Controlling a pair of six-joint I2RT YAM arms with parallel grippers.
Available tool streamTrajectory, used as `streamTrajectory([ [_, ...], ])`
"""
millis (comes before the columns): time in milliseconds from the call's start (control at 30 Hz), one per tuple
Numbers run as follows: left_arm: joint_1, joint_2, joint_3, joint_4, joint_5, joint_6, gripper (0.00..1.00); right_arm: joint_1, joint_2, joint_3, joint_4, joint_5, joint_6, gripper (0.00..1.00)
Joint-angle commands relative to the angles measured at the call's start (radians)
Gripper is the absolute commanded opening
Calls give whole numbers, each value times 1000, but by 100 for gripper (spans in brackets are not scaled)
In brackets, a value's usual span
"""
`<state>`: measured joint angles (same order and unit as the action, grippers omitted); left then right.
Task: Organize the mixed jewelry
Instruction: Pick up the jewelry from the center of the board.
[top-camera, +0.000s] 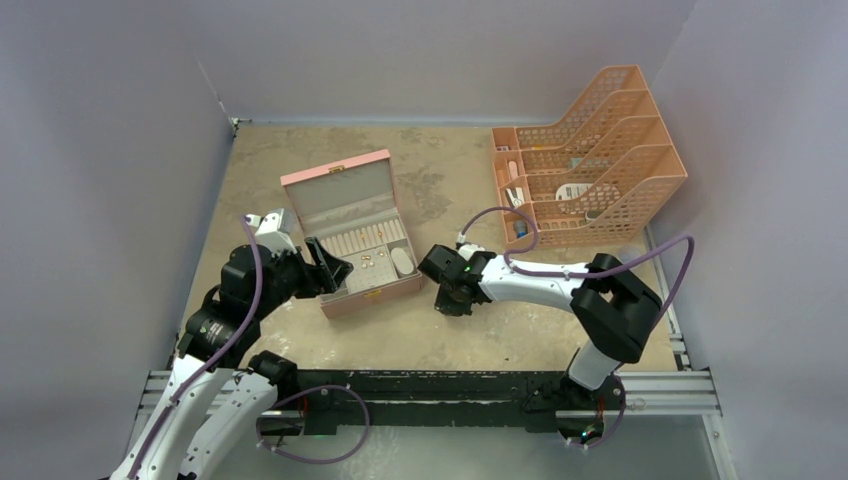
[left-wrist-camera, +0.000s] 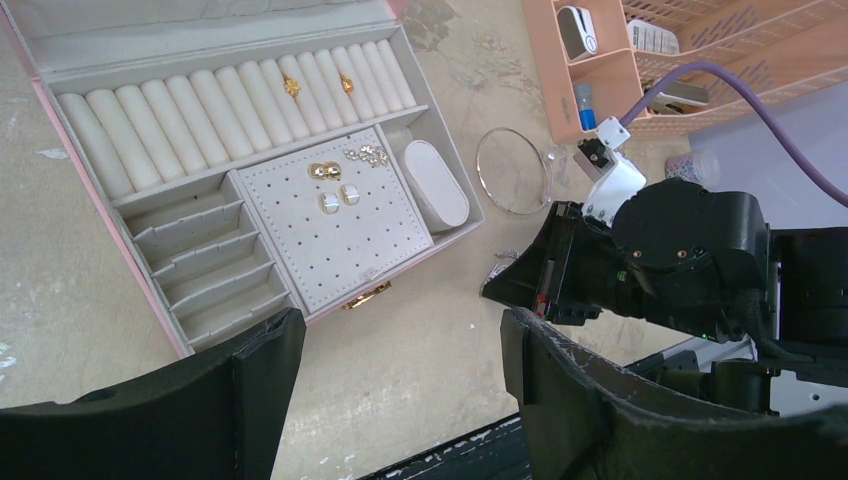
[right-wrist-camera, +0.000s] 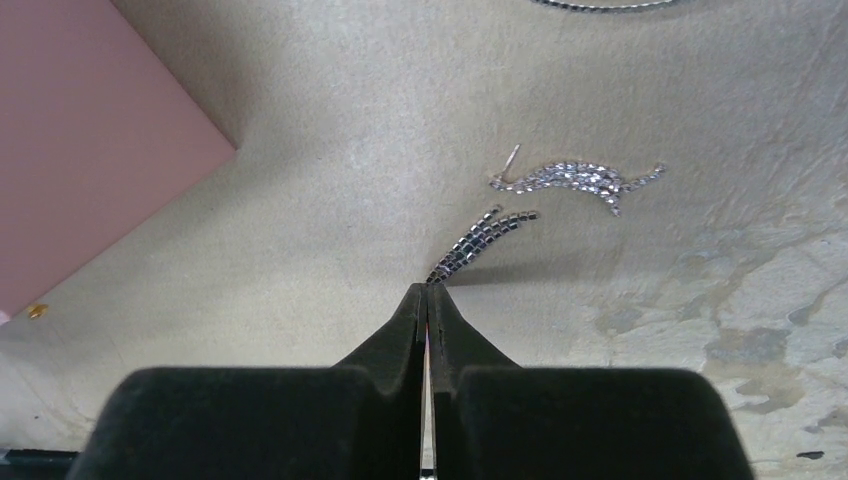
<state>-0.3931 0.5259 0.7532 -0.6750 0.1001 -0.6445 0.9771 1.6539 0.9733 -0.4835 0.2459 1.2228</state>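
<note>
Here's the silvery chain strand (right-wrist-camera: 482, 242), a few fine linked rows, one end caught between the tips of the right gripper (right-wrist-camera: 428, 300), whose jaws are pressed together on it. It looks feather-light and completely limp, so I'd expect it to droop and swing from wherever it's taken. It's slick metal too, so a grip on only the last links could let it slide out. Taking it nearer the post or hook end would probably be surer. The shadow under it suggests the free end is just off the surface. Just beside it lies a second sparkly drop (right-wrist-camera: 575, 180), flat on the tabletop (top-camera: 430, 180), apart from the fingers. Beyond that sits the wire hoop (left-wrist-camera: 513, 170), thin and easily bent, near the right-hand end of the pink box (top-camera: 372, 296). All this is mid-tabletop, off the box's near right corner. Gold rings (left-wrist-camera: 291, 87) sit in the box's rolls. The left gripper (left-wrist-camera: 395, 340) hangs spread wide, holding nothing.
</note>
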Motion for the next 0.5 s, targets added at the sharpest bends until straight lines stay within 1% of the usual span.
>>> streamTrajectory([
  [0, 3, -2, -6, 35, -6, -12, 72, 6, -75, -19, 55, -28, -11, 0],
  [267, 4, 20, -4, 40, 31, -11, 72, 6, -277, -116, 274, -30, -48, 0],
  [467, 4, 31, 4, 70, 154, -76, 72, -2, -408, -177, 458, -46, -80, 0],
])
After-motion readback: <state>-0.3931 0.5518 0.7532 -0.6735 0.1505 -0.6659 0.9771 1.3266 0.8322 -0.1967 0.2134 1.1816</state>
